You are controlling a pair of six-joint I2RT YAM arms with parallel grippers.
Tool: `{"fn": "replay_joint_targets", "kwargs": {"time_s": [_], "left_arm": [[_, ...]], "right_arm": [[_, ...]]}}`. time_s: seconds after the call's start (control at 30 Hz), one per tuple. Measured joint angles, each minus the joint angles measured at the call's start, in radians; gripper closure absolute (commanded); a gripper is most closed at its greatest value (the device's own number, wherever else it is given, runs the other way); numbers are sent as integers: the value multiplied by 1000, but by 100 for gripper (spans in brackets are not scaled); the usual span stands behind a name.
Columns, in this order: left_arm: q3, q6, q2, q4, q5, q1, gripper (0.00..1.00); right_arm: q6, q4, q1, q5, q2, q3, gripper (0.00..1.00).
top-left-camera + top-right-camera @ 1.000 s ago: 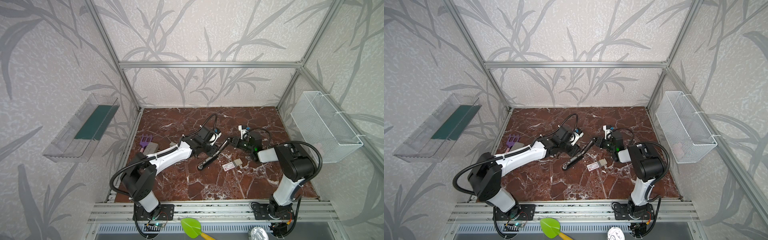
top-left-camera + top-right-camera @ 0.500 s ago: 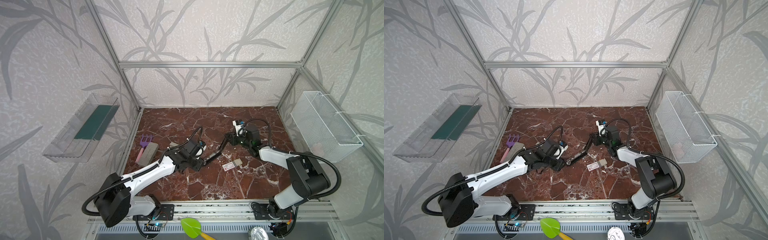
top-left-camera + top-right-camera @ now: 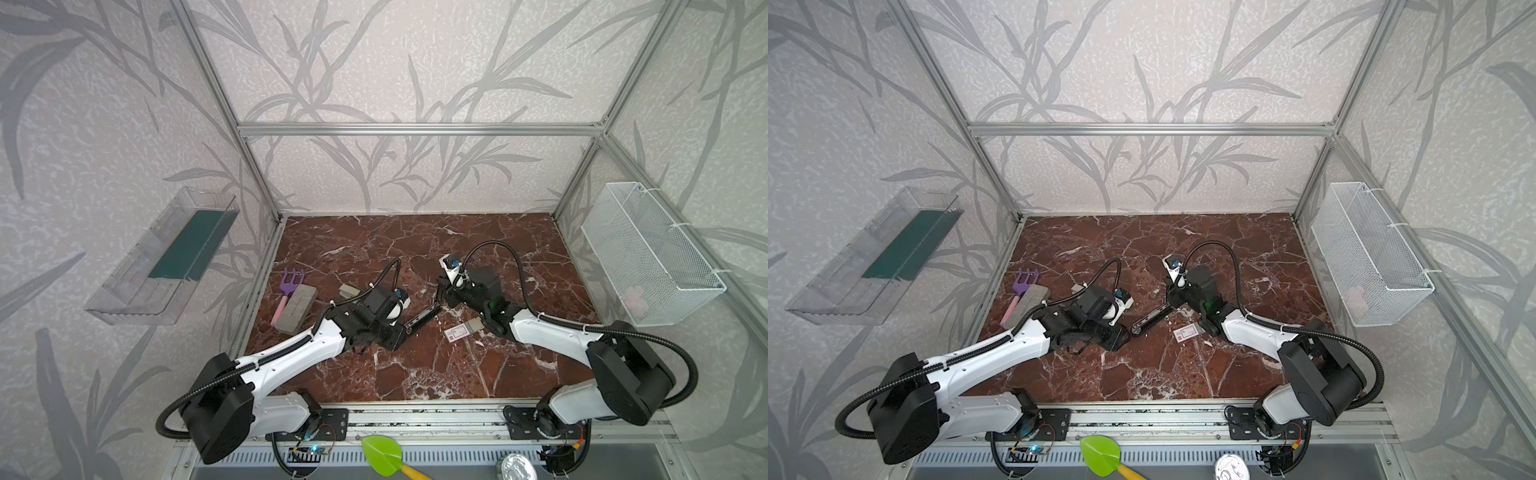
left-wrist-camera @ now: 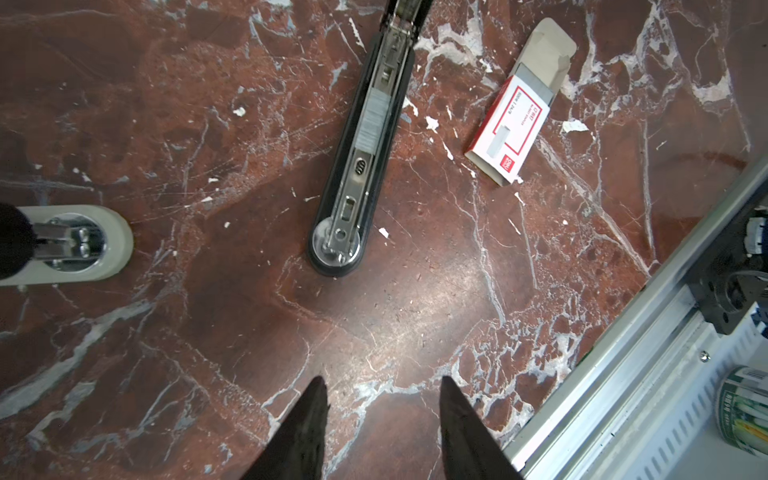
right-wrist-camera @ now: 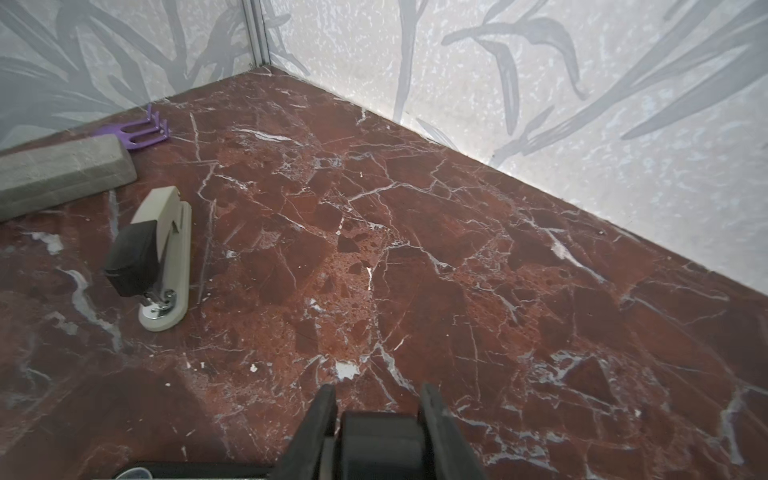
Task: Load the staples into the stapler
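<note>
The black stapler [image 3: 424, 318] [image 3: 1152, 319] lies open on the marble floor, its metal channel [image 4: 370, 137] bared with a silvery strip of staples in it. My right gripper [image 3: 445, 291] [image 5: 378, 392] is shut on the stapler's raised black lid [image 5: 380, 440] at the hinge end. The staples box [image 3: 457, 332] [image 3: 1187, 332] [image 4: 511, 129], white with a red label and its grey tray partly out, rests beside the stapler. My left gripper [image 3: 395, 336] [image 4: 382, 388] hangs open and empty just off the stapler's round front end.
A beige stapler [image 3: 349, 291] [image 5: 166, 249] [image 4: 62, 243], a grey block [image 3: 297, 309] and a purple rake [image 3: 289, 278] lie at the left. A wire basket [image 3: 648, 257] hangs on the right wall, a clear shelf [image 3: 166, 257] on the left. The front rail [image 4: 623, 353] is close by.
My left arm has drawn back from the stapler toward the front left. The right gripper has moved left, swinging the stapler's lid up at the hinge.
</note>
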Motion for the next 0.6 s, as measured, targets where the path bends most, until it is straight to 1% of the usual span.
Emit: {"fn": "replay_joint_targets", "kwargs": {"time_s": [0.17, 0.4, 0.6], "left_arm": [[0, -9, 1, 1, 26, 0, 55], [0, -11, 8, 1, 43, -5, 56], [0, -19, 8, -31, 19, -5, 56]], "right_arm": [[-108, 3, 27, 84, 0, 0, 74], [-218, 33, 48, 147, 12, 0, 73], [-301, 39, 127, 213, 32, -1, 73]]}}
